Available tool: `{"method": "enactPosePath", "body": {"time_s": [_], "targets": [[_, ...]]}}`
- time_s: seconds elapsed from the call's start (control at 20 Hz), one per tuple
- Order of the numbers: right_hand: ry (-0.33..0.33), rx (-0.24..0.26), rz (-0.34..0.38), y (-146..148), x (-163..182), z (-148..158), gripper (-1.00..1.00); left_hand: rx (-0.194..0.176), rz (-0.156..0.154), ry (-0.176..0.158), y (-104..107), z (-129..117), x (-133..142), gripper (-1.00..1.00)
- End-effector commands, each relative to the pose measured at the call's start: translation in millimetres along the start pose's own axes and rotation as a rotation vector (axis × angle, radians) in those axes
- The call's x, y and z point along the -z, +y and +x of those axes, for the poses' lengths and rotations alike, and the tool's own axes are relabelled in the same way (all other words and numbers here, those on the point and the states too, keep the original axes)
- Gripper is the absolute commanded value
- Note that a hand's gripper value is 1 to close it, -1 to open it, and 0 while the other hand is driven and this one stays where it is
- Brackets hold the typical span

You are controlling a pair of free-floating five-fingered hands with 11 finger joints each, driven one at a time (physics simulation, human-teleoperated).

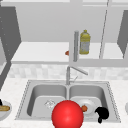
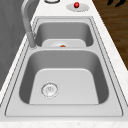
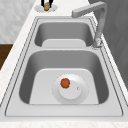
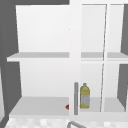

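the right hand point(image 1: 102, 113) hangs just off the near right corner of the steel sink point(image 1: 111, 100), fingers point(image 2: 117, 2) loose and apart, holding nothing. the left hand point(image 3: 50, 2) is at the potato point(image 3: 46, 6), which lies on a pale dish point(image 3: 37, 8) on the speckled worktop left of the sink; whether it has closed on it i cannot tell. a lumpy, oblong thing like that is best gripped across its long sides. in the right basin a smooth round white plate point(image 3: 75, 96) carries a small red fruit point(image 3: 65, 83).
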Motion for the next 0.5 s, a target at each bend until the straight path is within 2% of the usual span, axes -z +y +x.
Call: {"method": "enactPosePath", "body": {"time_s": [0.0,0.2,0.45], "targets": [[0.0,0.0,0.0,0,0,0,0.0,-0.001,-0.007,-0.006,10,-1,10,1.0],[0.0,0.0,0.0,0,0,0,0.0,0.0,-0.012,-0.017,22,-1,24,1.0],[0.0,0.0,0.0,0,0,0,0.0,0.0,-0.028,-0.002,33,-1,53,1.0]]}}
